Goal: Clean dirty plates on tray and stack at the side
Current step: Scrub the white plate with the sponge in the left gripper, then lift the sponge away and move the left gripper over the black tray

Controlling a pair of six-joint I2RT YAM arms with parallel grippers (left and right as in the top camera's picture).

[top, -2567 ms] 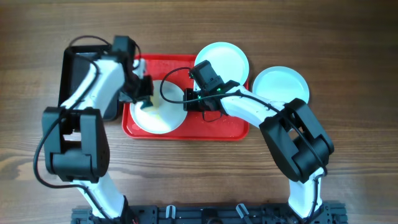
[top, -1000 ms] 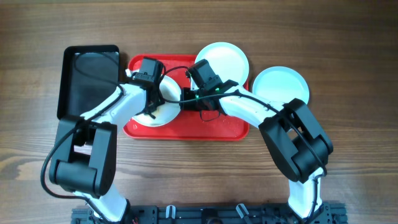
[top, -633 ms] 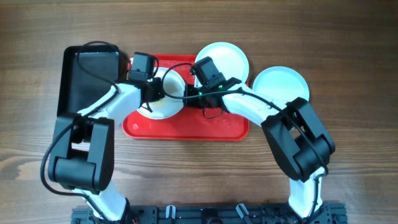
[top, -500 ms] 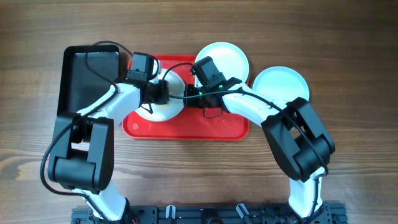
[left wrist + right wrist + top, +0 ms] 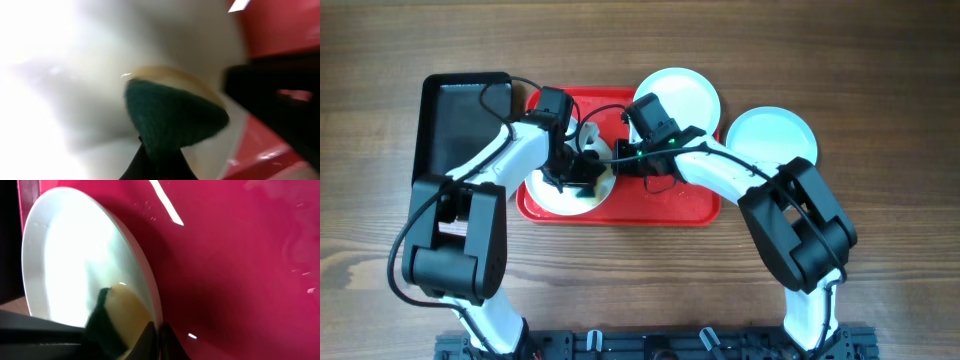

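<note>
A plate [image 5: 546, 195] lies at the left of the red tray [image 5: 665, 206]. My right gripper [image 5: 617, 160] is shut on its right rim; in the right wrist view the rim sits between the fingers [image 5: 155, 340] and the plate [image 5: 75, 255] is tilted up off the tray [image 5: 240, 270]. My left gripper [image 5: 578, 170] is shut on a green and yellow sponge [image 5: 170, 115] pressed against the plate's face [image 5: 75, 100]. The sponge also shows in the right wrist view [image 5: 115, 315]. A second plate [image 5: 678, 95] lies at the tray's back right edge. A third plate [image 5: 770, 135] lies on the table to the right.
A black rectangular bin [image 5: 460, 120] stands just left of the tray, close to my left arm. The two arms meet over the tray's left half. Bare wooden table lies around the tray and in front of it.
My left gripper has moved the sponge across the plate, from its back part toward its middle and front. My right gripper has stayed on the rim.
</note>
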